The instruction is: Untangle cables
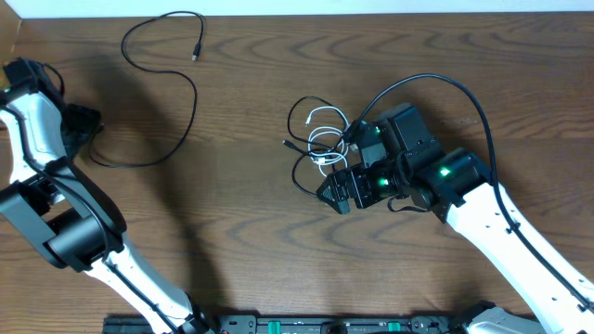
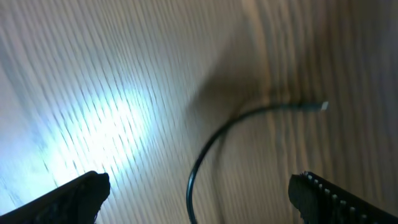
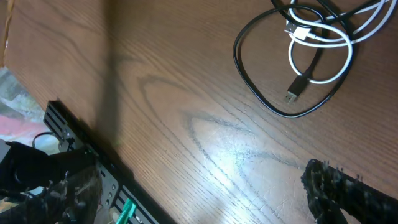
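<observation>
The tangled cables lay just ahead of the right gripper, well apart from the left gripper; both gaped empty.

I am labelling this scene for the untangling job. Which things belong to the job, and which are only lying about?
Job: loose black cable; tangled black cable; white cable.
Not the job: thick arm cable; black rail.
</observation>
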